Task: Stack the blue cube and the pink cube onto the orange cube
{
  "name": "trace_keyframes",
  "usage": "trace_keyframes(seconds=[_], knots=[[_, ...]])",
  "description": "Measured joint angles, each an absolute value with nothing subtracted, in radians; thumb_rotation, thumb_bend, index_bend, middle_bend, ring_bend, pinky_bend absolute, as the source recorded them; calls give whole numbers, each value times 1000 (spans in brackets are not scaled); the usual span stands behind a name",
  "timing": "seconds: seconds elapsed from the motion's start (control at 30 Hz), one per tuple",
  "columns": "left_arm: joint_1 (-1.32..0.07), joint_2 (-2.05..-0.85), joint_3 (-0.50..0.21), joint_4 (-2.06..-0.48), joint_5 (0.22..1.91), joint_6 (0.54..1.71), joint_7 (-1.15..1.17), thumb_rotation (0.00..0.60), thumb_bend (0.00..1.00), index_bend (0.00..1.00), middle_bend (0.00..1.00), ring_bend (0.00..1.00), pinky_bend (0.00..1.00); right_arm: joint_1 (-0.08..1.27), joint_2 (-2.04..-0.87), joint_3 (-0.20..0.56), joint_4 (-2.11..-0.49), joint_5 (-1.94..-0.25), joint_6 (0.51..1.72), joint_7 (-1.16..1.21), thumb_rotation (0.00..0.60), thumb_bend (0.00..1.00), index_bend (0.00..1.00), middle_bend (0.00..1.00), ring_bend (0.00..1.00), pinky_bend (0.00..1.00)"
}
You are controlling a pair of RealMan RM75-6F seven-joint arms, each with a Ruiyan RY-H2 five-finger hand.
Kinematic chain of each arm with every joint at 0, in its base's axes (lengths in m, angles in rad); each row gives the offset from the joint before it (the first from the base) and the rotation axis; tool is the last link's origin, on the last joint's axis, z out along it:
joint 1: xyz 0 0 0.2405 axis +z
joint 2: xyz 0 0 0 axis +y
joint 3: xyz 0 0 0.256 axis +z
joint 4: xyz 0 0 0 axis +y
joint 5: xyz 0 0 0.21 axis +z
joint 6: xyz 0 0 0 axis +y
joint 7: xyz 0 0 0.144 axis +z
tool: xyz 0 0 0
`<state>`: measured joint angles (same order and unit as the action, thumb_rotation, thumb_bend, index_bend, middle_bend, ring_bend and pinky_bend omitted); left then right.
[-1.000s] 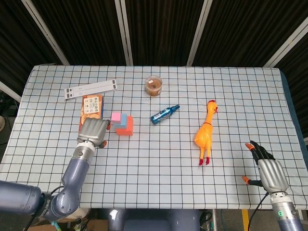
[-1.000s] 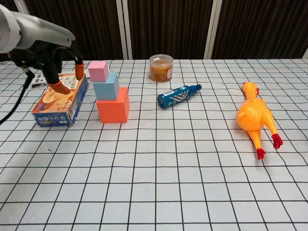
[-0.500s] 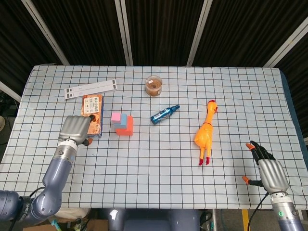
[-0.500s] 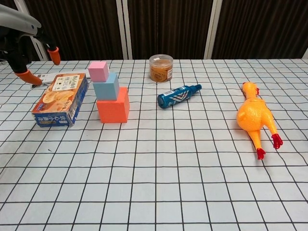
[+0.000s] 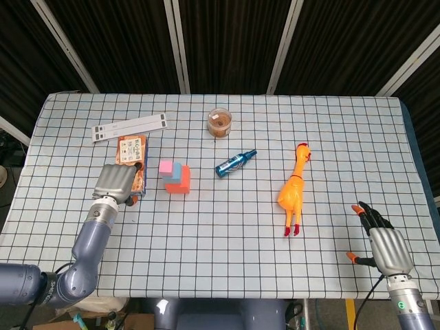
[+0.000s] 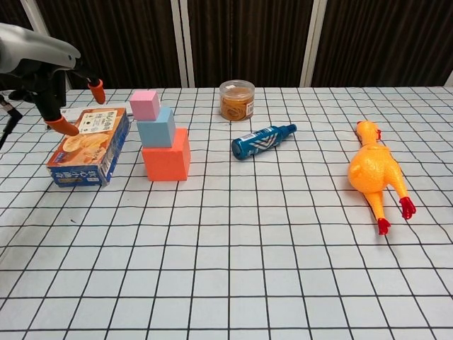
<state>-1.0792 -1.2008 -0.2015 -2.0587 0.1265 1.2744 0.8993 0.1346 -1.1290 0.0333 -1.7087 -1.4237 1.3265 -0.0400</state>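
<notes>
At left of centre, pink cube (image 6: 145, 105) tops blue cube (image 6: 156, 127) on orange cube (image 6: 166, 154); left hand (image 5: 116, 181), fingers spread, empty, hovers clear so nothing topples.

Hardly any lettering here can be made out. The orange snack box (image 6: 90, 145) near the tabletop's left edge carries printing on its top face and a white band of characters along its blue front side, but none of it is sharp enough to read. The blue bottle (image 6: 262, 140) lying near the middle of the tabletop has a pale zigzag mark on its label, with no legible words. The white strip (image 5: 130, 127) towards the far left corner shows small dark marks, too tiny to tell. The brown-filled jar (image 6: 236, 100) by the far edge shows no readable label.
</notes>
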Motion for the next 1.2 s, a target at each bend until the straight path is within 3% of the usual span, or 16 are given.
trace_keyframes(seconds=[1.2], knots=[[-1124,-1288,-210,-2018,92,1309,948,600,316,179,1000,805,780,130,-1117,36,-1711,-1422,1330,-16,600,160,124,74,128,251]])
